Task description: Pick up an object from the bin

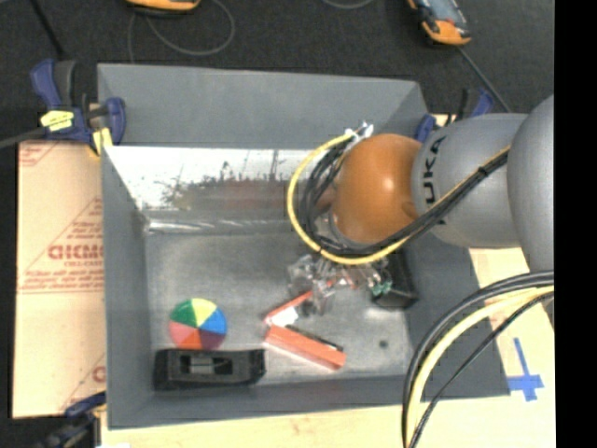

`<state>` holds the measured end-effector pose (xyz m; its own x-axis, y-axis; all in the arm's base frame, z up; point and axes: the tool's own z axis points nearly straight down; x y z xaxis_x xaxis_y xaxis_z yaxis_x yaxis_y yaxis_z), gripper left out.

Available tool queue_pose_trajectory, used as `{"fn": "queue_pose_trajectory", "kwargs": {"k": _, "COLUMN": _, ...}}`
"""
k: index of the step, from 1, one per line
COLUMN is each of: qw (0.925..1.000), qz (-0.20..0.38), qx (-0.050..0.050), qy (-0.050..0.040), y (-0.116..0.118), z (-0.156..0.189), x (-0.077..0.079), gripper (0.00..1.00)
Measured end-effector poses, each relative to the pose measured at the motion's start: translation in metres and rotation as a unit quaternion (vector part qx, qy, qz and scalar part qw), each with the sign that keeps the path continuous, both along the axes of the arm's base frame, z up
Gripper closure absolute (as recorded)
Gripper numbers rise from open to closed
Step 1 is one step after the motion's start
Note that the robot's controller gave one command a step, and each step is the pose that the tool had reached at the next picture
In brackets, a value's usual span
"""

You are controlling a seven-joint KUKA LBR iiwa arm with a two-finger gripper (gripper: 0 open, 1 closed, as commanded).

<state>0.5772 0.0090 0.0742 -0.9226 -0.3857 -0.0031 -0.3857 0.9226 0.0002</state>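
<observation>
Well, I see a scuffed grey bin [215,269] standing on pale printed cardboard. My gripper [317,287] hangs just above a small orange-and-white stick [287,311] right of the bin's middle, near an orange bar [303,346]. The orange wrist cover [373,189] hides much; whether the claw is spread or pressed together I cannot tell.

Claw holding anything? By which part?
Cannot tell: the claw is down at the right end of the red stick, but a hold isn't clear.

Scuffed matt metal bin [187,241], glossy orange cover [373,189]
</observation>
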Motion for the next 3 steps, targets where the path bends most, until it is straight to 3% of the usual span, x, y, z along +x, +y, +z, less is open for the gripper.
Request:
{"fn": "queue_pose_trajectory", "kwargs": {"k": 1, "qw": 0.9997, "qz": 0.023, "qx": 0.001, "qy": 0.0014, "y": -0.026, "z": 0.014, "x": 0.002, "gripper": 1.0}}
{"fn": "queue_pose_trajectory", "kwargs": {"k": 2, "qw": 0.9996, "qz": 0.028, "qx": 0.0, "qy": 0.0029, "y": -0.034, "z": 0.018, "x": 0.002, "gripper": 1.0}}
{"fn": "queue_pose_trajectory", "kwargs": {"k": 3, "qw": 0.9981, "qz": 0.061, "qx": 0.0, "qy": 0.0041, "y": -0.033, "z": 0.015, "x": 0.017, "gripper": 1.0}}
